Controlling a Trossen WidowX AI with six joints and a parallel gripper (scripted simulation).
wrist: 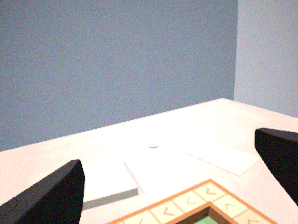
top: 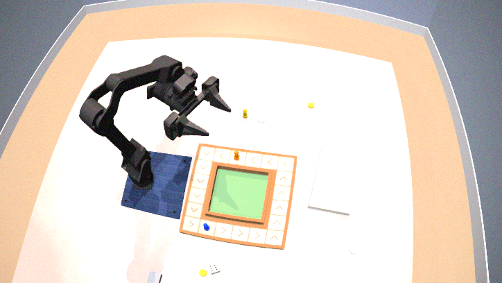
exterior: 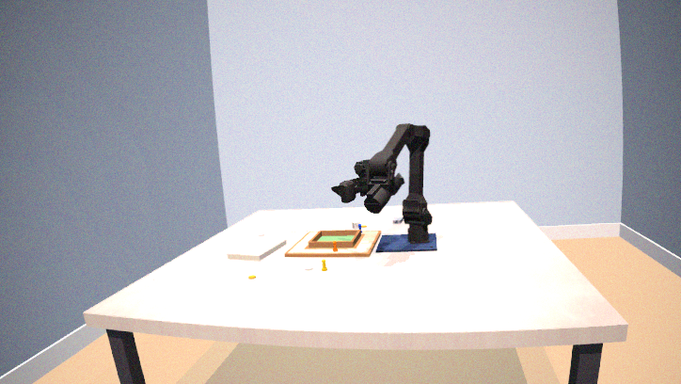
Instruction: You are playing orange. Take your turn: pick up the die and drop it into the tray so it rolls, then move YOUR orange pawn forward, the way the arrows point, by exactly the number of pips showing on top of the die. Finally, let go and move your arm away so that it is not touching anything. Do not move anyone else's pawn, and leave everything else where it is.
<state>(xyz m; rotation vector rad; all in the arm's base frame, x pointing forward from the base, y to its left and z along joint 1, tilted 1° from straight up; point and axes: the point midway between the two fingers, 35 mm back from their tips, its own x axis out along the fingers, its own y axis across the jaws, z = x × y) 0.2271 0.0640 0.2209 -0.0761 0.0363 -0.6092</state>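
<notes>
The white die (top: 214, 269) (exterior: 356, 225) lies on the table outside the board, with several pips on its top face. The tray (top: 270, 196) (exterior: 319, 243) in the middle of the board is empty, its green floor bare. My orange pawn (top: 236, 155) (exterior: 335, 247) stands upright on the third square from the left of the row nearest the yellow pawn. A blue pawn (top: 206, 227) (exterior: 359, 229) stands in the opposite row, beside the corner square. My gripper (top: 219, 122) (wrist: 170, 153) is open and empty, raised above the table and away from the die and the pawns.
A yellow pawn (top: 245, 113) (exterior: 324, 264) stands off the board near a white disc (top: 261, 120). Yellow discs (top: 202, 272) (top: 310, 105) lie beside the die and farther off. A white slab (top: 333, 182) (exterior: 257, 248) (wrist: 110, 182) lies beside the board. A pale blue object (top: 153, 277) is at the frame's bottom edge.
</notes>
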